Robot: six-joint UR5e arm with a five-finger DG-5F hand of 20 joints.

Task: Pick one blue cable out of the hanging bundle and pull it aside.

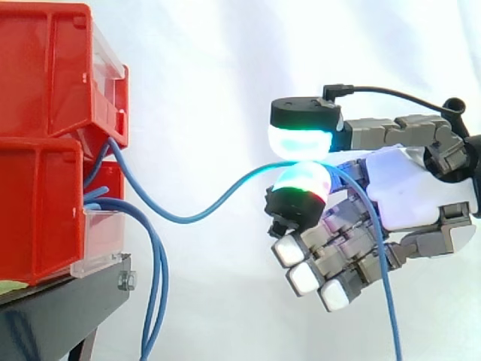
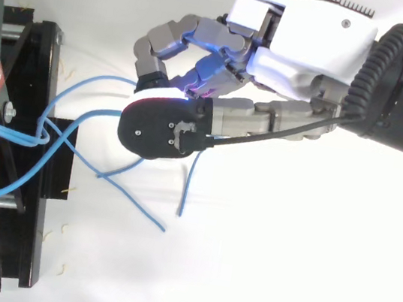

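Side view: hand, remaining fingers curled, two glowing pads pinching one blue cable. The cable sags from the red bins to the hand, drawn away from the hanging bundle.
Top view: hand right of the black stand, with other blue cables spread between them.

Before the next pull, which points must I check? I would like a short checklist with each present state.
1. One blue cable pinched between the pads of the hand: ok.
2. No second cable in the pinch: ok, by side view.
3. That cable apart from the hanging bundle: ok.
4. Slack left, cable sags: ok.
5. Cables uncrossed at the red bins: not ok, they cross in top view.
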